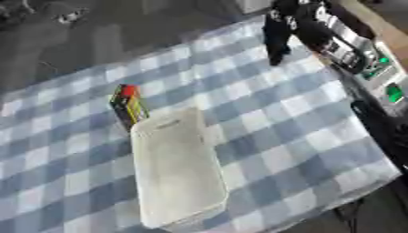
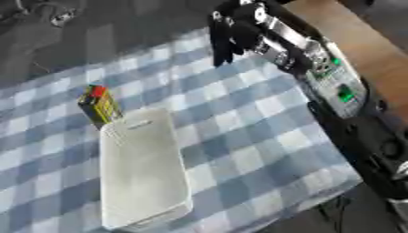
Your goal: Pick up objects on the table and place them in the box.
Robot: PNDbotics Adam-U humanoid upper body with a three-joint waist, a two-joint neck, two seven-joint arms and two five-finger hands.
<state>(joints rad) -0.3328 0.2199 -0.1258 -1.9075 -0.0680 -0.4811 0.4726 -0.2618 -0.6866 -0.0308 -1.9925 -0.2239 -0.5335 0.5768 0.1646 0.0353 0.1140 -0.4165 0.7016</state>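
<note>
Right hand (image 1: 277,34) up at far desk (image 1: 263,118) edge, fingers hanging straight, holding nothing; pack (image 1: 127,105) upright, touching box (image 1: 175,168) far end, outside it; pick-up not yet begun; next: reach to pack, grasp.

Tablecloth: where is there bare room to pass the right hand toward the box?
The checked tablecloth lies bare between the right hand and the white box, and along the box's right side. It is crowded only at the box's far end, where the yellow-and-red object stands against it.
</note>
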